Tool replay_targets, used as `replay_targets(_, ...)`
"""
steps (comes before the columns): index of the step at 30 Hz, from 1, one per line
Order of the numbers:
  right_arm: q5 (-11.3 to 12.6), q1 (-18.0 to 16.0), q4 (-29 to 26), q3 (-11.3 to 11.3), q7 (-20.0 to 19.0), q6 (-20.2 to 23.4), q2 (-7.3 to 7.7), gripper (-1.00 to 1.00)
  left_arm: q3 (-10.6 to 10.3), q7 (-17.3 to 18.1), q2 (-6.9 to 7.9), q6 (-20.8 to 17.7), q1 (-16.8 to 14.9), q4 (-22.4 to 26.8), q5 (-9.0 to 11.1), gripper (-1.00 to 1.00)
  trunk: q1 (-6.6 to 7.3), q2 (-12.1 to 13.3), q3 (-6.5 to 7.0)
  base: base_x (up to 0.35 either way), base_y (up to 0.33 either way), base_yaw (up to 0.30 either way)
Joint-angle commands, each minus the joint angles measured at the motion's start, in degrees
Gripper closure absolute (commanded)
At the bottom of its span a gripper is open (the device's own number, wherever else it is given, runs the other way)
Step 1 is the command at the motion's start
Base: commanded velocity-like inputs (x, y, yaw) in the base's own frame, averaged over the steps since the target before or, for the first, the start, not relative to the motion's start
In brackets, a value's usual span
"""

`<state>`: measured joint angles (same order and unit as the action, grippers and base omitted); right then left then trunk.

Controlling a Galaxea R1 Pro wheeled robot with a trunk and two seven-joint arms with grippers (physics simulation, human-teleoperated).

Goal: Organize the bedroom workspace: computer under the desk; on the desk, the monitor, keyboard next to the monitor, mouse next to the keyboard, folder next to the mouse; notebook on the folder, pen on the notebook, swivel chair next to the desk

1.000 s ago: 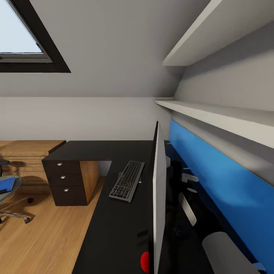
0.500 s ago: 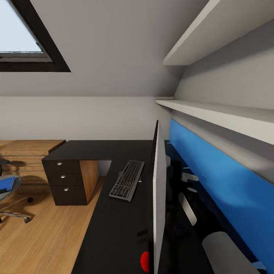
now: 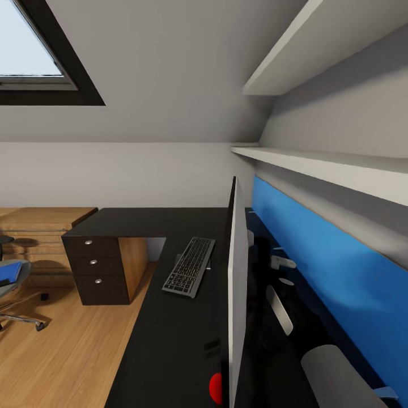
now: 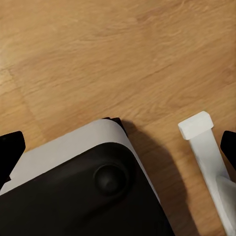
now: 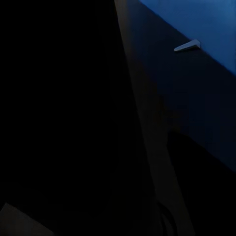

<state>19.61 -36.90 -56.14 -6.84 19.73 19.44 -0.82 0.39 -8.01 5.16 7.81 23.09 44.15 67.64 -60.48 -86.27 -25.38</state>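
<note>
The monitor [image 3: 237, 294] stands upright on the black worktop [image 3: 170, 340], seen edge-on from the head view: thin, black on its front face, light grey on the back, with a small red dot [image 3: 215, 389] at its near lower corner. Its dark stand sits behind it, toward the long blue wall panel [image 3: 334, 283]. The keyboard [image 3: 190, 266] lies flat on the worktop on the screen side of the monitor, just beside it but not touching, its long axis running roughly along the screen. Farther along, the worktop turns a corner over a black drawer unit [image 3: 96, 275] with three round silver knobs.

Off at the head view's left edge, well apart from the worktop, part of the swivel chair [image 3: 11, 283] stands on the wooden floor [image 3: 62, 351], with the blue folder [image 3: 8, 273] lying on its seat.

A rounded grey part of the robot [image 3: 334, 377] shows low behind the monitor, near the blue panel.

In the left wrist view, two dark fingertips [image 4: 11, 150] show at the frame's opposite edges, set wide apart, with nothing between them but wood floor; the robot's white and black base [image 4: 83, 187] and a white leg [image 4: 206, 147] lie below. The left gripper hangs well away from every object on the worktop.

The right wrist view is almost black, showing a dark surface against the blue panel and a small pale bracket [image 5: 188, 45]; whether the right gripper is spread or pressed together cannot be told.
</note>
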Motion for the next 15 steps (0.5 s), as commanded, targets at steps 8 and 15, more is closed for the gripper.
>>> replay_targets(8,1.05,-0.02,2.97,-0.19,0.48,0.25,0.03,1.0,-0.13,-0.25,0.03,0.18,0.02,0.14,0.47,-1.0,0.0,-0.03,-0.06,0.0,0.0,0.0)
replay_targets(15,1.05,-0.02,2.96,-0.19,0.48,0.25,0.03,-1.0,-0.13,-0.25,0.03,0.18,0.02,0.14,0.44,-1.0,0.0,-0.03,-0.06,0.0,0.0,0.0)
